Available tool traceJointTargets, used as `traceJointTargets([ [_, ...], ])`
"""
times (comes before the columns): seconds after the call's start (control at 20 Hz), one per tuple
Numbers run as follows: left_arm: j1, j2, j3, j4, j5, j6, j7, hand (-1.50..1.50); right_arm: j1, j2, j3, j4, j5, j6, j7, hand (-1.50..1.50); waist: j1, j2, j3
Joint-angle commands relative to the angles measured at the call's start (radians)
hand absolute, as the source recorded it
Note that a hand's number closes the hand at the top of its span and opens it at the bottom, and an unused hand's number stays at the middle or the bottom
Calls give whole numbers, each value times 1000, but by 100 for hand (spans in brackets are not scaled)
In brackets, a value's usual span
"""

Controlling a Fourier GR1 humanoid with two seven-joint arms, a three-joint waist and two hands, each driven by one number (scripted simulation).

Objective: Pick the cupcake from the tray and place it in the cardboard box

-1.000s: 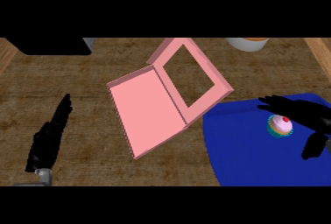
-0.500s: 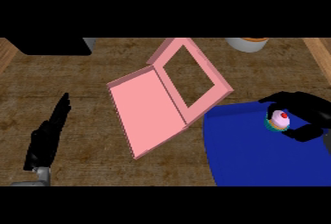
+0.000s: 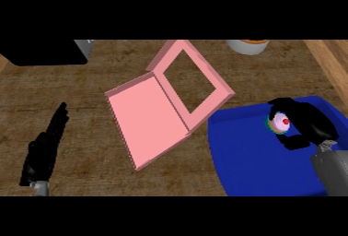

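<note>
KITCHEN COUNTER: The robot's right hand [image 3: 309, 123] closes on the single cupcake [image 3: 281, 122], its fingers [image 3: 282, 104] curled over the top and its thumb hooked underneath. The pink frosting and one red spot show between them. The cupcake sits above the far left part of the one blue tray [image 3: 258, 159], which lies at the right of the brown wood-grain surface [image 3: 81, 92]. Whether the cupcake rests on the tray or is lifted clear of it cannot be told from this angle.

Just left of the tray lies the one pink cardboard box [image 3: 146, 120], open, with its base flat on the surface. Its lid [image 3: 216, 102] is thrown back toward the far side, and one window is cut through it. The lid's right edge meets the tray's far left corner in this view.

The left hand [image 3: 44, 150] rests at the left side, well apart from the box, its fingers straight, close together and holding nothing.

One white bowl [image 3: 248, 45] stands at the far edge, beyond the tray. A black block [image 3: 41, 51] fills the far left corner.
</note>
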Motion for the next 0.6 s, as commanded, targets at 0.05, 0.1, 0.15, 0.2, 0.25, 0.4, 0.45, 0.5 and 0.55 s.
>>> traceJointTargets([
  [0.05,38,-5,-9,-25,-7,3,0,0,118,147,14,-171,108,-63,377,150,-11,7,9],
  [0.1,29,6,8,-7,3,-5,-13,0,169,168,35,-230,134,-72,418,150,-15,10,9],
  [0.15,15,2,11,-7,12,-8,-14,0,163,197,66,-315,160,-45,485,150,-14,9,8],
  [0.2,17,5,6,-20,11,-14,2,0,159,209,85,-391,185,-6,550,150,-2,12,9],
  [0.25,39,-11,-17,-28,-7,-6,-18,0,198,212,108,-454,225,-1,595,150,4,14,10],
  [0.4,30,6,-3,3,-16,-12,-38,0,277,267,163,-692,247,66,701,150,12,18,11],
  [0.45,-13,-17,-12,2,-11,-5,2,0,318,246,144,-786,212,116,697,150,12,21,12],
  [0.5,10,-22,-29,-39,-10,-13,20,0,290,323,219,-799,235,106,733,150,26,22,12],
  [0.55,-24,3,7,13,3,-26,-12,0,256,319,215,-857,203,134,718,150,24,24,12],
])
